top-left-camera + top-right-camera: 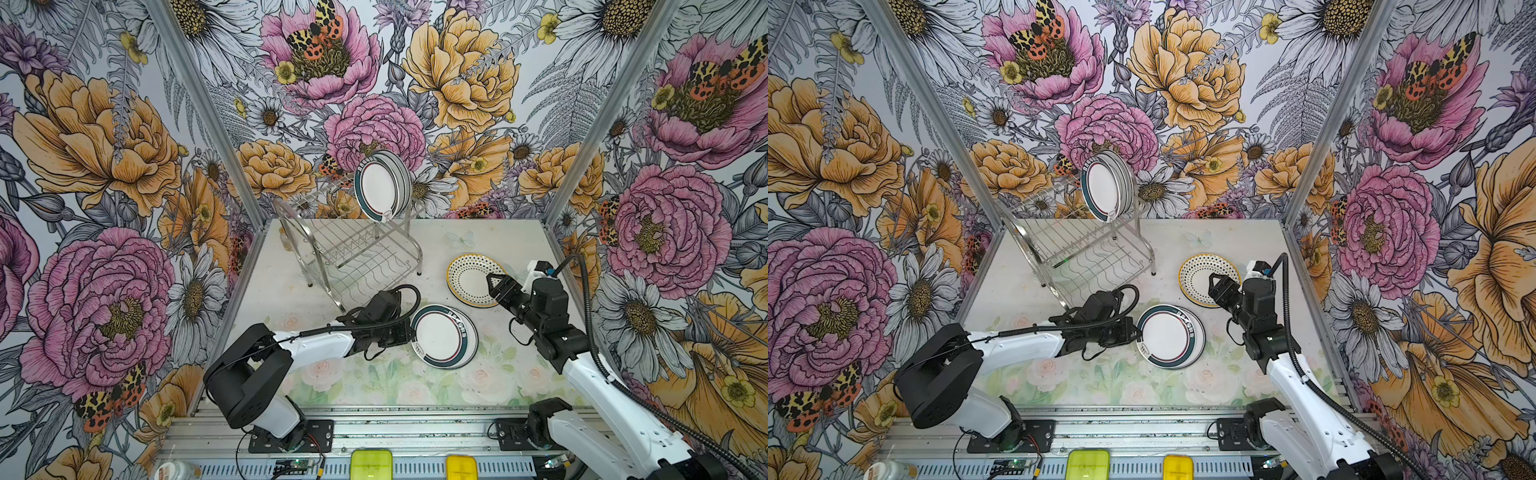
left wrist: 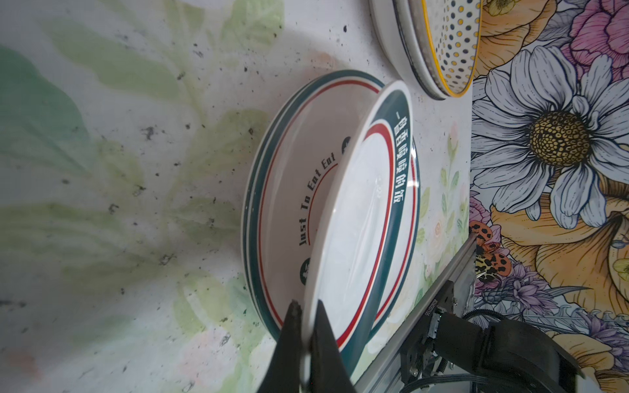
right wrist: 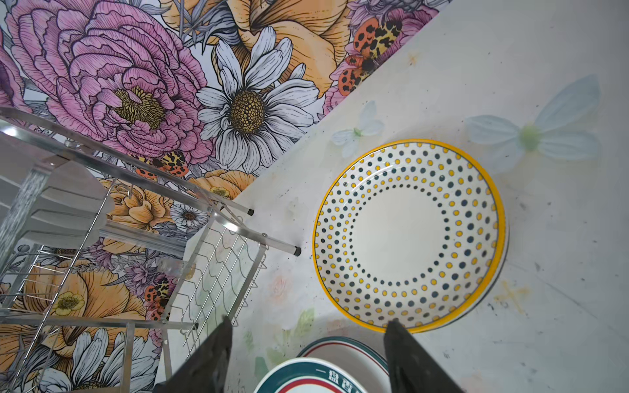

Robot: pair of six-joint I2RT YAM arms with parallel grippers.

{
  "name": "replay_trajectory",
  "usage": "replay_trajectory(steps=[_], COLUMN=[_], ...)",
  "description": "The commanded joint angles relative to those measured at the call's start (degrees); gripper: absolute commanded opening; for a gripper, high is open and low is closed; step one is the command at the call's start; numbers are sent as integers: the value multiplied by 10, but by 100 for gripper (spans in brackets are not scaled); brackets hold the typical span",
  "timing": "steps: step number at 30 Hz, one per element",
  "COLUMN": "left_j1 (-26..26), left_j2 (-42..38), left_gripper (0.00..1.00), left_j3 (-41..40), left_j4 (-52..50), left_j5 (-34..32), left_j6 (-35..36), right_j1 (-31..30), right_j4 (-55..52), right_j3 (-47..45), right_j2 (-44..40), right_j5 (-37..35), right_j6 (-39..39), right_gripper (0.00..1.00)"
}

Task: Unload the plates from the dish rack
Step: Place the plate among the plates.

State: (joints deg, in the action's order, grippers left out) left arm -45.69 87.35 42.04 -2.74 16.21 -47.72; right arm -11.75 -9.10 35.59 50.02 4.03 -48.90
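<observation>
The steel dish rack (image 1: 353, 245) (image 1: 1088, 249) stands at the back left of the table, with several teal-rimmed plates (image 1: 382, 185) (image 1: 1106, 187) upright in its top tier. My left gripper (image 1: 411, 332) (image 2: 308, 306) is shut on the rim of a teal-and-red banded plate (image 2: 357, 221), which tilts over another such plate (image 2: 289, 177) lying flat mid-table (image 1: 442, 336). A stack topped by a yellow-rimmed dotted plate (image 1: 469, 278) (image 3: 408, 234) lies at the right. My right gripper (image 1: 496, 286) (image 3: 308, 321) hangs open over that stack's near edge, holding nothing.
Flowered walls close in the table on three sides. An aluminium rail (image 1: 395, 432) runs along the front edge, with two yellow boxes (image 1: 371, 463) and a jar (image 1: 176, 471) below it. The rack's lower tier (image 3: 218, 272) holds no plates.
</observation>
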Motion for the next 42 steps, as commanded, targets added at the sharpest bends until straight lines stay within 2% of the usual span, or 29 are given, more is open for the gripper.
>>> replay_trajectory(steps=[1,5,13,18,21,26,30,39,42], left_j1=[-6,-8,-14,-18,-20,-23,-23,-26,-24], left_j2=[11,23,34,45,53,56,58,47,26], left_gripper=[0,0,14,21,23,36,42,51,53], left_j3=[18,22,44,61,70,84,91,120,123], left_j4=[26,21,-29,-57,-67,-95,-115,-191,-225], left_j5=[21,21,2,-7,-9,-23,-31,-82,-114], left_j6=[-5,-10,0,10,13,17,22,29,31], right_j1=[3,2,-1,-5,-9,-14,-27,-66,-77], right_j4=[1,-1,-1,-1,-2,-3,-3,-31,-45], right_j3=[40,68,107,126,135,152,158,193,217], right_j2=[9,24,51,61,69,88,99,129,136], right_j5=[-7,3,49,71,74,82,80,72,58], right_j6=[48,75,123,150,157,166,178,222,245], right_gripper=[73,73,75,80,80,81,82,84,87])
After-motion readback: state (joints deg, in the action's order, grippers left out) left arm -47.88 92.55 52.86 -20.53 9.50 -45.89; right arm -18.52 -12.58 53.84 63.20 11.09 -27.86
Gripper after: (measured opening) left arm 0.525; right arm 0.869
